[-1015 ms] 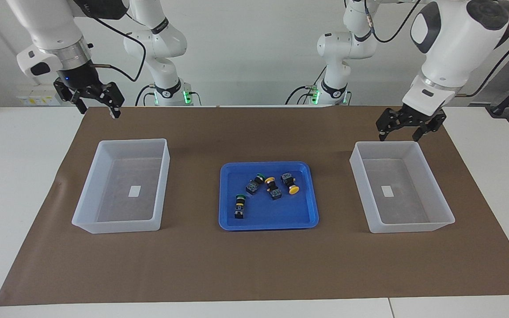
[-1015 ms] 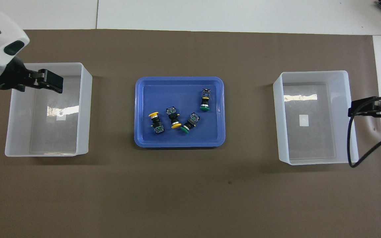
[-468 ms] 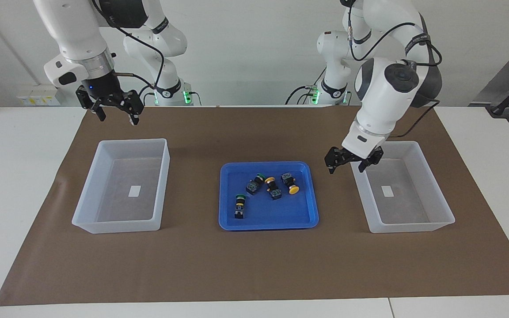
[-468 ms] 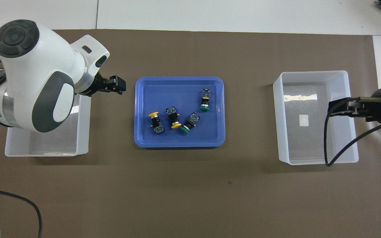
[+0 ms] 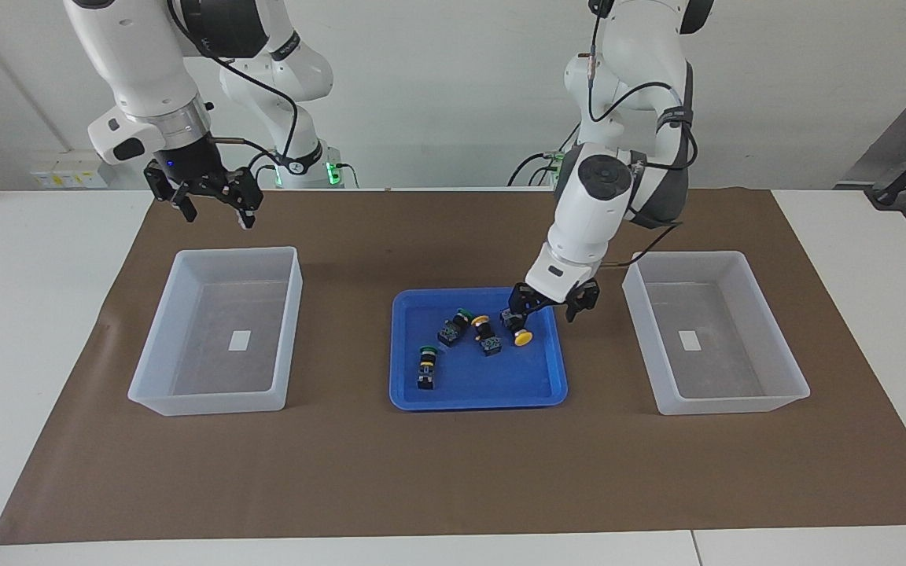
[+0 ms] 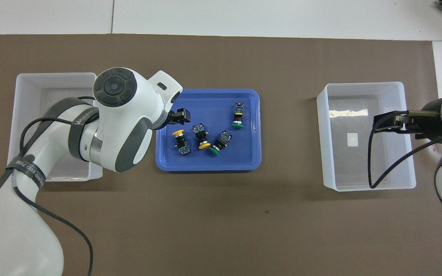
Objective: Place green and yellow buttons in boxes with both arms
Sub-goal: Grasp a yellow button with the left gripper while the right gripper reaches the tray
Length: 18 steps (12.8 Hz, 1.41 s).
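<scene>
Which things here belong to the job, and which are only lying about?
Job: green buttons; yellow buttons; two boxes; left pincer; right pincer; blue tray.
Lying about: brown mat.

Four buttons (image 5: 478, 333) lie in the blue tray (image 5: 478, 397) between two boxes (image 5: 217, 330). The left gripper (image 5: 550, 306) hangs open over the tray; the right gripper (image 5: 215, 206) hangs open above the mat (image 5: 453, 472).
</scene>
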Available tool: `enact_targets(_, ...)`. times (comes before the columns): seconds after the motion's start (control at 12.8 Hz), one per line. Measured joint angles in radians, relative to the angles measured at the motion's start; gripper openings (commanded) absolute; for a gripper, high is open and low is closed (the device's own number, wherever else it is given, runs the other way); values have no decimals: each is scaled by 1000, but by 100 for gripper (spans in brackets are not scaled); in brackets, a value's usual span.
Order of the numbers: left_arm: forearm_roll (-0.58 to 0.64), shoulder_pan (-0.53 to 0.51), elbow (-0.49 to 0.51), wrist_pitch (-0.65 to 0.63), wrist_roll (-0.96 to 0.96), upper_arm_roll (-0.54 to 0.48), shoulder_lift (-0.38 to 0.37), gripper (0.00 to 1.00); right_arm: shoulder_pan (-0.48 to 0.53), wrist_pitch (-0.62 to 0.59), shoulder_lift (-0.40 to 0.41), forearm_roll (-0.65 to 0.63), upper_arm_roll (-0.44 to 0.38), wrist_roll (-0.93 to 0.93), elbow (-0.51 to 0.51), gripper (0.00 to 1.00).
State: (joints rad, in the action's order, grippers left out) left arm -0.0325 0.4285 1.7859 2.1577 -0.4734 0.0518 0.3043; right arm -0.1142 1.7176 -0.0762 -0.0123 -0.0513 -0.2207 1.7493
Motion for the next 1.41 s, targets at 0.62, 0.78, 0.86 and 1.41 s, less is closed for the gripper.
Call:
enact_targets(0.62,0,34,169,187,-10,-1,2,92,-64,195,137,52,1,3,58,100)
enact_targets(0.78,0,38,202,237,-13,-1,3,91,-92,258,165,63,2,-13,75,100)
enact_targets(0.86,0,39,213,254,-15,-1,5,87,-106,289,181,73,2,-30,79,100)
enact_targets(1.41,0,48,235,301,-35,-1,24,12,-193,437,271,92,2,-148,82,100)
